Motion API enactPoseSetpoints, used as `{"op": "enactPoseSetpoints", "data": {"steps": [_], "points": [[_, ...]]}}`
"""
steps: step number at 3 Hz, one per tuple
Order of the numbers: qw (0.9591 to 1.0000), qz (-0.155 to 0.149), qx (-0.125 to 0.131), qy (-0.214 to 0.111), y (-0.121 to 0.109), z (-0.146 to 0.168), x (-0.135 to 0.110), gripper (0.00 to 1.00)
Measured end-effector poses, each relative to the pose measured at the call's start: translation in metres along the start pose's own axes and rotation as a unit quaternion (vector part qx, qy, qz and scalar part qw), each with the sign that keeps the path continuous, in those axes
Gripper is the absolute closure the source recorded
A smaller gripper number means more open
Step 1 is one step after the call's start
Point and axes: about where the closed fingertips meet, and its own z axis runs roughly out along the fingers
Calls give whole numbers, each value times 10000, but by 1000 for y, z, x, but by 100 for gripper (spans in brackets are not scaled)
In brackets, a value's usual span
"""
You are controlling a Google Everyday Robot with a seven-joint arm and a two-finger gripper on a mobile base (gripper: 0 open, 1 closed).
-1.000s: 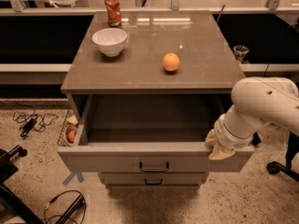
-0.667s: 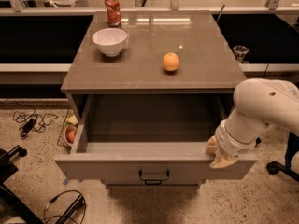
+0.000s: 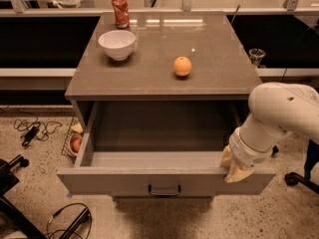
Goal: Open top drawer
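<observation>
Grey-taupe top drawer (image 3: pixel 109 181), widest of the stack, w/ small dark bar handle (image 3: pixel 164 189) at centre, stands pulled far out under the smooth taupe countertop (image 3: pixel 219 68), deep plain grey inside showing. The cream-tipped gripper (image 3: pixel 236 169) on the rounded white arm rests on the front's top edge, right end, touching it; it's about half open; whether it clamps, or is moving wider or narrower, can't tell. Judged: pull approx. done. Next: get clear w/o nudging. On top: glossy white bowl (image 3: pixel 117 44), round orange (image 3: pixel 182 66), red can (image 3: pixel 120 11).

Bowl (image 3: pixel 117 44), can (image 3: pixel 120 12) back-left on cabinet top (image 3: pixel 214 59); orange (image 3: pixel 182 66) centre; top drawer (image 3: pixel 124 182) below, gripper (image 3: pixel 234 169) at front-right rim.
</observation>
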Motion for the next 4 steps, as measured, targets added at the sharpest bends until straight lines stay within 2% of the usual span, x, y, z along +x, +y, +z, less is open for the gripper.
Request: {"op": "enactPoseSetpoints", "data": {"steps": [1, 2, 3, 4], "points": [[10000, -4, 0, 5, 1, 0, 0, 30], [10000, -9, 0, 13, 1, -1, -1, 1], [10000, -10, 0, 15, 1, -1, -1, 0], [9999, -16, 90, 135, -4, -17, 2, 0]]}}
